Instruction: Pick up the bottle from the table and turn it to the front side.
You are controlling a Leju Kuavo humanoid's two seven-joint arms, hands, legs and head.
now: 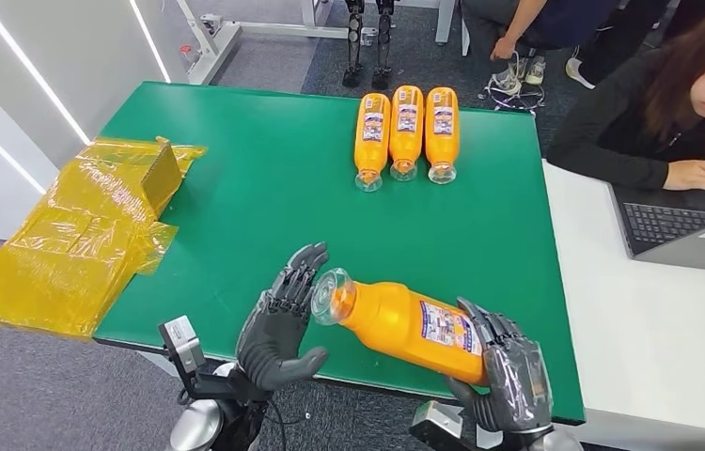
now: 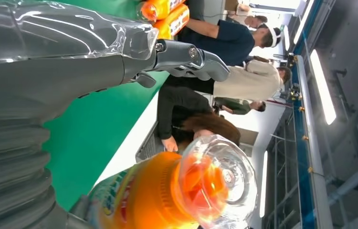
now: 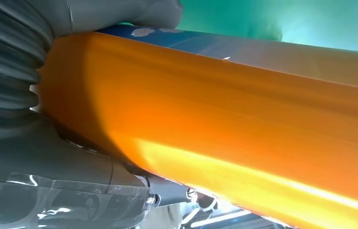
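The bottle (image 1: 405,322) is held over the near edge of the green table (image 1: 264,207), gripped round its base end by the right hand (image 1: 507,381), whose fingers are wrapped over the label. In the right wrist view the orange body (image 3: 244,133) is seen pressed hard against the palm, with the thumb lying on its far face. The left hand (image 1: 281,324) is held just beside the clear cap (image 1: 332,295), fingers spread and nothing grasped (whether the fingertips actually touch the cap cannot be told).

The long axis is laid nearly level, running across the robot's front, cap towards the robot's left and a little away, base towards the right. The label (image 1: 447,327) is turned upward.

The bottle is judged to be full, so fairly heavy for a one-ended hold; the plastic wall looks stiff but smooth and likely slippery. A second hold near the neck, below the cap, would probably steady any turning.

Farther off, three like bottles (image 1: 406,132) are lain side by side, caps towards the robot. A yellow plastic sheet (image 1: 76,235) is draped off the table's left edge, and a person (image 1: 668,103) is seated at a laptop (image 1: 682,225).
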